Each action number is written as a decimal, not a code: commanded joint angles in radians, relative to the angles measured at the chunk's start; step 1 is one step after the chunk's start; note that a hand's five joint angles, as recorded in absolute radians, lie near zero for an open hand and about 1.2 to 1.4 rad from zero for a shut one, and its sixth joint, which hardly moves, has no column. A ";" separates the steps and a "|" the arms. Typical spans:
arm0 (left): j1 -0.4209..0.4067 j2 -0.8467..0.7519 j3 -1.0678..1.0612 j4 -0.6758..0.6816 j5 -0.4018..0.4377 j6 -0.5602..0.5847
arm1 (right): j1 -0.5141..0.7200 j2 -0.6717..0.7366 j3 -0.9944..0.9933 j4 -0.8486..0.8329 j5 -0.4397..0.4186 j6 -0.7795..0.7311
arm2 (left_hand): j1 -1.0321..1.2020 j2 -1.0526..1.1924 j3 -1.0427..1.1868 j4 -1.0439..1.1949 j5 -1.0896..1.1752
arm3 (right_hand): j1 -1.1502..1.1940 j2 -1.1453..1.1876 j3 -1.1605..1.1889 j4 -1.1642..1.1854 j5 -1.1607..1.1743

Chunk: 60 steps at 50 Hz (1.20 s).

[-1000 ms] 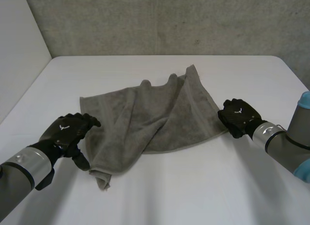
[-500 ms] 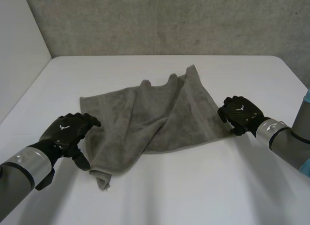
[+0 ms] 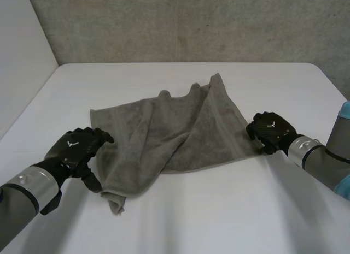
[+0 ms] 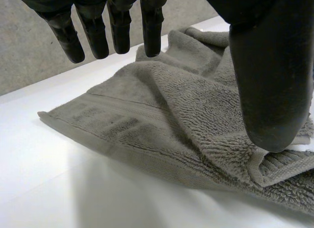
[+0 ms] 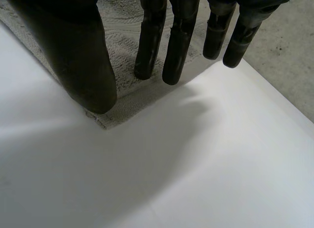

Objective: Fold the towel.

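A grey towel (image 3: pixel 169 128) lies rumpled and partly doubled over on the white table (image 3: pixel 219 210). My left hand (image 3: pixel 76 147) hovers over its near left edge. In the left wrist view its fingers (image 4: pixel 93 32) are straight above the towel (image 4: pixel 171 115), and the thumb hovers over a folded corner, holding nothing. My right hand (image 3: pixel 270 131) is at the towel's right corner. In the right wrist view the fingers (image 5: pixel 181 37) stand straight and apart from the thumb, just over the towel corner (image 5: pixel 132 98), which lies flat on the table.
A grey concrete wall (image 3: pixel 191 24) runs behind the table's far edge, and a pale wall (image 3: pixel 22 57) stands at the left. Bare tabletop lies in front of the towel and on its right.
My right hand has uncurled its fingers and let the towel's right corner go; it now lies flat. The left hand and the rest of the towel have not moved.
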 commanded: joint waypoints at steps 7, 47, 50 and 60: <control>0.004 0.000 0.000 0.002 0.000 -0.001 | 0.000 0.015 -0.012 0.029 -0.012 -0.003 | -0.015 -0.007 -0.049 -0.055 0.014 | 0.480 0.466 -0.052 -0.071 0.488; 0.004 0.009 -0.002 0.000 0.002 -0.001 | -0.153 -0.148 0.022 0.233 -0.164 0.080 | -0.015 -0.007 -0.049 -0.055 0.014 | -0.356 -0.370 -0.052 -0.071 -0.347; 0.002 0.009 -0.002 0.000 0.002 -0.001 | -0.153 -0.128 -0.007 0.277 -0.171 0.090 | -0.015 -0.007 -0.049 -0.055 0.014 | -0.356 -0.370 -0.052 -0.071 -0.347; 0.004 0.009 -0.002 0.002 0.002 -0.001 | -0.141 -0.077 -0.083 0.307 -0.171 0.195 | -0.015 -0.007 -0.049 -0.055 0.014 | -0.306 -0.320 -0.052 -0.071 -0.298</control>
